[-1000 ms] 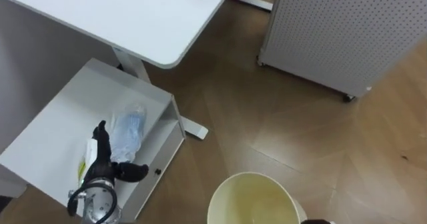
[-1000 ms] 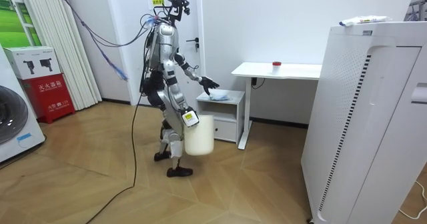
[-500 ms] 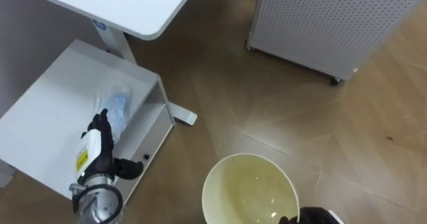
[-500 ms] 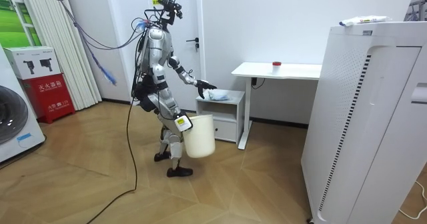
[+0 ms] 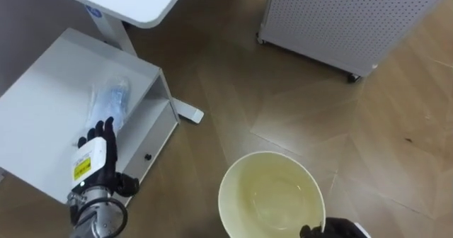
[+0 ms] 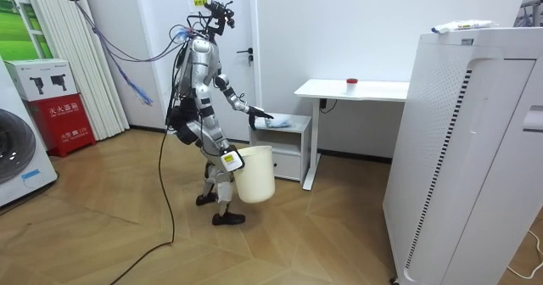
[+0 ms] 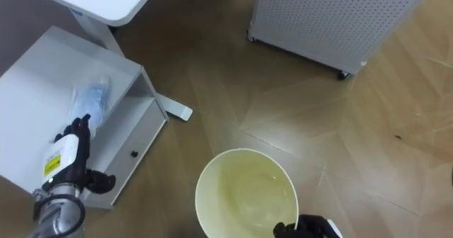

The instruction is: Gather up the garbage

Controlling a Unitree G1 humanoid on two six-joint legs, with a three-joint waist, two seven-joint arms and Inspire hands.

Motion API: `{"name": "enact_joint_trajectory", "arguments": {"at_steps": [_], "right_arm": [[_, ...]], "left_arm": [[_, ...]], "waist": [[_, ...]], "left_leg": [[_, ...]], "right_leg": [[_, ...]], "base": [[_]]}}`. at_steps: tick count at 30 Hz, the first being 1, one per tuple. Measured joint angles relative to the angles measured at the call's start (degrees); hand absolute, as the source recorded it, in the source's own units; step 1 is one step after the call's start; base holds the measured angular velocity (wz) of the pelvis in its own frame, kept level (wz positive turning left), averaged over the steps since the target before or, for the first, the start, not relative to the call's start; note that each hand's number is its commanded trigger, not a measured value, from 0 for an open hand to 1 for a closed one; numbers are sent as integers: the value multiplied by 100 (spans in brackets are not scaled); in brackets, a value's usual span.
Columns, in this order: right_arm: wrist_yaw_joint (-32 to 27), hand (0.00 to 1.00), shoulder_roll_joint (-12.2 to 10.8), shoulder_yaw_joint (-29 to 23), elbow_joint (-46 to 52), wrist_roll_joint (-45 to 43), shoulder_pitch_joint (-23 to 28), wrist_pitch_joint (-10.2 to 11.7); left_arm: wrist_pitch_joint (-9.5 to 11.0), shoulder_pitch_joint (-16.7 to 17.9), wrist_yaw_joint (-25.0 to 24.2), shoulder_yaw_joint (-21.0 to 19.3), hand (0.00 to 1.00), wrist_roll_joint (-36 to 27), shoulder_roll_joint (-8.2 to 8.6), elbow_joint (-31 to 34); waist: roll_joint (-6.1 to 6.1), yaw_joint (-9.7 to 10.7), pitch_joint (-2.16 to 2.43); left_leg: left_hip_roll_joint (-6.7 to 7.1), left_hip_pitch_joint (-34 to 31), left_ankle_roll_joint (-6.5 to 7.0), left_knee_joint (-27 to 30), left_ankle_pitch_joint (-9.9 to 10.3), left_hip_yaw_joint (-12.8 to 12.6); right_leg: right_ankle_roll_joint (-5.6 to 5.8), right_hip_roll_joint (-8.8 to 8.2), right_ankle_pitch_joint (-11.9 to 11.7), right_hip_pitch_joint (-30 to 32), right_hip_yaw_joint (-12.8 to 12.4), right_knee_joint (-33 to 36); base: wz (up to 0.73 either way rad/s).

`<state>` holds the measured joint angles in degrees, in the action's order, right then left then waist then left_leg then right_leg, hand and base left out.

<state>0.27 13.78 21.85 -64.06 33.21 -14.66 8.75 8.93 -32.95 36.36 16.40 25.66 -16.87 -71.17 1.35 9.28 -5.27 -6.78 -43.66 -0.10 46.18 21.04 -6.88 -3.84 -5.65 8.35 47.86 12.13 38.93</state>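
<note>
Left eye view, far left: the left robot hand (image 5: 98,160) hangs over the low white counter with a drawer front (image 5: 49,89), fingers straight and spread, nothing in them. I judge it is placed for a reach. Its fingertips lie just beside the near end of the crumpled clear plastic bag (image 5: 110,100), the garbage to be picked, though I cannot tell whether they touch it. The bag lies flat on the counter's top, towards its right edge, not yet lifted. Its long axis runs away from the robot and leans a little to the right, roughly in line with the outstretched fingers (so closing across it may call for a turn of the wrist).

Further right, low in the view, the pale yellow round plastic bucket (image 5: 272,154) gapes mouth-up over the wooden floor (image 5: 248,89), held there, I take it, to receive the bag. The right robot hand (image 5: 333,231) has dark fingers curled over its near rim. In the room view the bucket hangs beside the robot's leg as it stands before the counter. Rightmost stands a white perforated panel on castors (image 5: 354,18), well apart.
</note>
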Motion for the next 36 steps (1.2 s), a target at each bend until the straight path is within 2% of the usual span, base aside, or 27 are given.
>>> {"name": "enact_joint_trajectory", "arguments": {"at_steps": [4,6,11,21,29,30,31,32,33,34,35,36], "right_arm": [[-13,100,21,0,206,32,10,2],[-9,100,82,8,383,32,36,0],[-5,100,122,99,570,39,77,-8],[-4,100,215,197,700,106,98,-128],[-3,100,310,198,850,281,108,-143],[-2,100,352,198,865,299,114,-163],[-3,100,377,197,873,321,114,-171],[-3,100,410,197,883,363,114,-188],[-3,100,420,197,883,425,116,-212],[-3,100,420,197,889,442,122,-221],[-3,100,420,197,903,459,141,-236],[-3,100,420,197,913,468,155,-243]], "left_arm": [[-56,-216,193,1,0,298,-126,-114],[-152,-311,226,18,0,543,-208,-110],[-292,-361,259,78,0,784,-296,-96],[-614,-362,297,81,0,1053,-336,-98],[-777,-366,298,81,0,1116,-407,-94],[-792,-366,300,85,19,1119,-408,-86],[-805,-369,309,85,29,1120,-410,-76],[-827,-373,334,84,60,1121,-414,-76],[-869,-373,336,87,73,1121,-414,-77],[-881,-373,336,87,78,1121,-413,-76],[-887,-373,335,88,94,1121,-411,-76],[-887,-374,335,87,100,1122,-411,-71]], "waist": [[-5,2,-2],[-6,7,-2],[-9,7,-2],[-9,-7,-2],[-7,-8,-3],[-7,-4,-3],[-7,-4,-3],[-7,-10,-3],[-7,-1,-3],[-7,6,-3],[-8,18,-3],[-9,21,-2]], "left_leg": [[-42,-262,6,211,55,81],[-40,-361,15,255,60,81],[-40,-389,18,267,63,83],[-43,-445,35,366,104,100],[-45,-686,46,537,145,134],[-34,-726,54,566,150,136],[-26,-753,57,579,152,136],[-25,-790,60,600,154,135],[-26,-815,61,611,154,136],[-26,-821,61,612,154,135],[-25,-824,61,616,154,133],[-26,-825,61,616,154,132]], "right_leg": [[-11,16,2,179,53,102],[-13,-24,12,288,53,189],[-16,-27,16,311,57,185],[-9,-49,50,344,74,291],[-20,-71,91,563,85,452],[-16,-102,114,614,85,492],[-15,-117,122,642,86,498],[-14,-121,123,682,82,512],[-16,-126,124,705,87,531],[-16,-130,125,711,90,563],[-15,-138,134,713,92,575],[-14,-138,136,714,91,574]], "base": [[0],[0],[0],[0],[1],[6],[5],[0],[0],[3],[0],[0]]}}
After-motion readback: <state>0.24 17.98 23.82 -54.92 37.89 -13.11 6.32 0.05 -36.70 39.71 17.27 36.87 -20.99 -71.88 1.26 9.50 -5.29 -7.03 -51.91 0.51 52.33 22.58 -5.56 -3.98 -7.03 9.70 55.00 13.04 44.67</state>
